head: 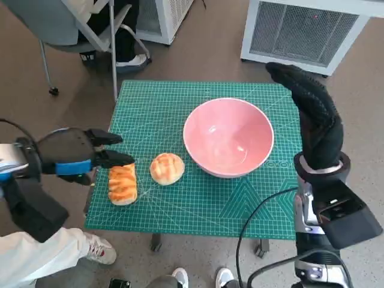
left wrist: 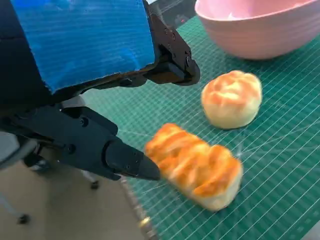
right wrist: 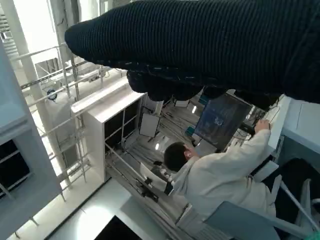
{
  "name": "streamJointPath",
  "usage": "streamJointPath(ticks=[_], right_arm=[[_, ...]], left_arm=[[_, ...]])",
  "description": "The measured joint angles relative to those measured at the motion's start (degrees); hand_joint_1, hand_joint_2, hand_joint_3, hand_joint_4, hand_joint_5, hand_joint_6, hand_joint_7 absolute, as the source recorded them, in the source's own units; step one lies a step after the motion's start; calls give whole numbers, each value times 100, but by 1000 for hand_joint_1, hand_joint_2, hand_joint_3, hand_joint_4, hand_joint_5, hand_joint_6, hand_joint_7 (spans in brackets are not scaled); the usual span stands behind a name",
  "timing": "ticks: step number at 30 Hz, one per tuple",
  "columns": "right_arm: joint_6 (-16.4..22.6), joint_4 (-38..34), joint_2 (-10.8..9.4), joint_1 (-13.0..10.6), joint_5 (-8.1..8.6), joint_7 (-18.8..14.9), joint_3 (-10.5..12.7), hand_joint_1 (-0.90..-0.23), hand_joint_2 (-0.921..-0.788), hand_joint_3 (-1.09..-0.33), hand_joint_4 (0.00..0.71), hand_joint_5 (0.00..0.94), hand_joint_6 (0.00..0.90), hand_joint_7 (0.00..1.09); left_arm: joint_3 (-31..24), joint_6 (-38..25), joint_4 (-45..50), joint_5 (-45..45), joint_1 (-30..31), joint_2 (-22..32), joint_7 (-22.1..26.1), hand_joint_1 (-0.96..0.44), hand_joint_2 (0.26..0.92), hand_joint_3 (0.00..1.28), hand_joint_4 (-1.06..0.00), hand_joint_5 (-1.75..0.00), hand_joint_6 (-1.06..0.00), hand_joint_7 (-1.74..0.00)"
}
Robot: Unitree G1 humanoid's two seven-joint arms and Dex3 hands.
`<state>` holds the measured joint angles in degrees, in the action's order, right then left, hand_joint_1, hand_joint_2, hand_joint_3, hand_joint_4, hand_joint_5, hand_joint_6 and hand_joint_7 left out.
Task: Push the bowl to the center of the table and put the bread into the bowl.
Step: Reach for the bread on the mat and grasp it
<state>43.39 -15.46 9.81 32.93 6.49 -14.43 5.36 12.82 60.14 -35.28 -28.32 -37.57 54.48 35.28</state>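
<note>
— Left hand [head: 81,157] first: where is it, and is it holding anything?

— It sits at the mat's left edge, black fingers apart and empty. In the left wrist view one fingertip [left wrist: 142,169] is just beside the end of the long bread [left wrist: 196,167]; I cannot tell whether they touch.

— And the right hand [head: 312,114]?

— Raised at the right edge of the green cutting mat [head: 180,204], knitted glove upright, fingers straight and together, gripping nothing. It stands near the pink bowl [head: 228,138] but apart from it.

— Describe the task's things.

— The bowl is smooth, glossy, round and deep, sitting a little right of the mat's middle. The long bread is a ridged, golden loaf near the left edge; a round bun [head: 167,168] lies between it and the bowl, close to the bowl's near-left rim.

— What does each view add?

— Only the left wrist view shows the crust's browned ridges and the mat's grid up close. The right wrist view shows just the glove's ribbed knit and a person in white [right wrist: 220,172] at a screen.

— Open room?

— Bare mat lies on the far side and along the near edge.
</note>
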Motion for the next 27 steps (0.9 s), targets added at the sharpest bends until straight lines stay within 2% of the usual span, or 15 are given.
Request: streamJointPath(ticks=[21,27], right_arm=[[-137,234,4,-227,-13,70,-13,-401,-921,-551,397,10,-1,864],[-183,296,4,-262,-20,113,-19,-396,-921,-555,396,9,-1,863]], left_arm=[[814,338,-1210,-963,-287,-571,-1031,-115,746,6,-406,-9,-494,-7],[1026,290,-1539,-1024,-397,-686,-1143,-30,779,17,-492,-22,-571,-27]])
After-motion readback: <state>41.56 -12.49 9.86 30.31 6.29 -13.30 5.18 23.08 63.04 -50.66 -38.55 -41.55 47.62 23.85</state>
